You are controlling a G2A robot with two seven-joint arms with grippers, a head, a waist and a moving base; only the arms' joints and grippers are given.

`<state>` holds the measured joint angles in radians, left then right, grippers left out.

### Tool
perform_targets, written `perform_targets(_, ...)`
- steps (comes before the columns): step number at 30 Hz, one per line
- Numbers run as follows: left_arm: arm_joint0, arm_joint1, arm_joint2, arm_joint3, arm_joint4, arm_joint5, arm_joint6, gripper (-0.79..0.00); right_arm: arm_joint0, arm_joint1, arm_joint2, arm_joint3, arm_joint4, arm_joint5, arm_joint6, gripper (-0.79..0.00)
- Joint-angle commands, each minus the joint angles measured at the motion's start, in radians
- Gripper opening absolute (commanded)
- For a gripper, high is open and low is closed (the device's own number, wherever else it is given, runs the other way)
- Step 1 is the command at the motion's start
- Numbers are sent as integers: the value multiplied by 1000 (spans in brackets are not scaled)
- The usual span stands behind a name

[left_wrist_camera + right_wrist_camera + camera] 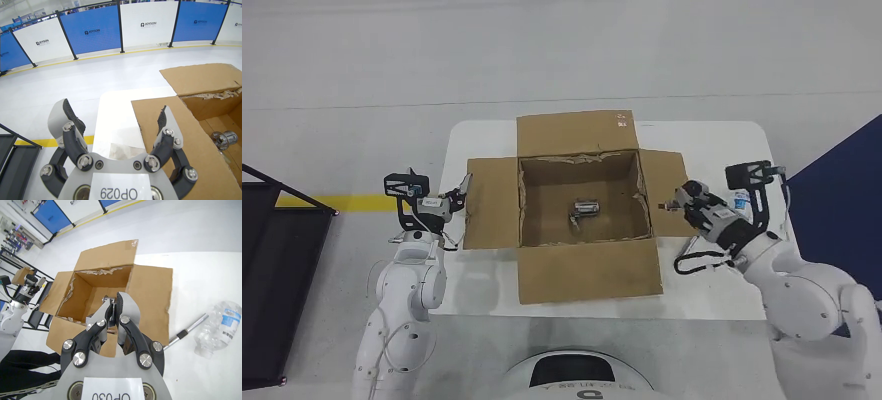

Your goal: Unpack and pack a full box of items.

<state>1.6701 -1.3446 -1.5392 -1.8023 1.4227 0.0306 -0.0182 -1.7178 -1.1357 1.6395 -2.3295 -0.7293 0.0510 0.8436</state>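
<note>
Box (587, 272): cardboard, standing in the middle of the white tabletop (712, 145) with all four flaps folded flat outward, so the mouth is open to a reach from either side
Inner rim: ragged strips of torn paper tape (98, 272) hang along the top edges, which suggests the seal was ripped open, not cut
Metal part (585, 210): a small shiny flanged hub lying on its side on the box floor, near the middle and apart from every wall; whether it waits to be lifted out or has just been packed cannot be told
Left end effector (114, 106): spread wide and empty, hovering over the tabletop edge just beside the left flap, outside the box; by its place it seems parked where it leaves the opening free for the other arm
Right end effector (113, 298): fingers closed on a small metal piece, held above the right flap and tilted toward the box interior, lined up with the metal part, which shows beyond the narrow gap
Bottle (219, 328): crumpled clear plastic, on its side on the tabletop to the right of the box, clear of the flap
Rod (187, 330): thin metal tube with a dark band, lying just beside the bottle, one end near the right flap's corner
Judgement: bottle and rod lie on the right arm's side, likely set there as unpacked items within that arm's easy reach
</note>
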Motion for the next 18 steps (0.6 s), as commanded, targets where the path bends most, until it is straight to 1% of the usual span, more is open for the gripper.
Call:
perform_targets(1,0,0,0,0,0,0,0,0,171,-3,-177,48,-75,69,108,-785)
perform_targets(2,0,0,0,0,0,0,0,0,242,-6,-256,89,-156,86,148,-785)
perform_targets(3,0,0,0,0,0,0,0,0,314,-12,-332,137,-218,130,166,-785)
perform_targets(4,0,0,0,0,0,0,0,0,383,-22,-409,194,-252,167,189,-785)
perform_targets(6,0,0,0,0,0,0,0,0,515,-42,-528,311,-287,221,236,-785)
perform_targets(7,0,0,0,0,0,0,0,0,570,-52,-585,371,-317,234,261,-785)
perform_targets(9,0,0,0,0,0,0,0,0,662,-70,-692,486,-398,225,318,-785)
perform_targets(10,0,0,0,0,0,0,0,0,695,-79,-734,530,-431,232,329,-785)
perform_targets(12,0,0,0,0,0,0,0,0,741,-98,-793,605,-435,242,353,-785)
perform_targets(16,0,0,0,0,0,0,0,0,810,-128,-862,739,-446,242,349,-785)
perform_targets(18,0,0,0,0,0,0,0,0,843,-141,-888,799,-454,236,366,-785)
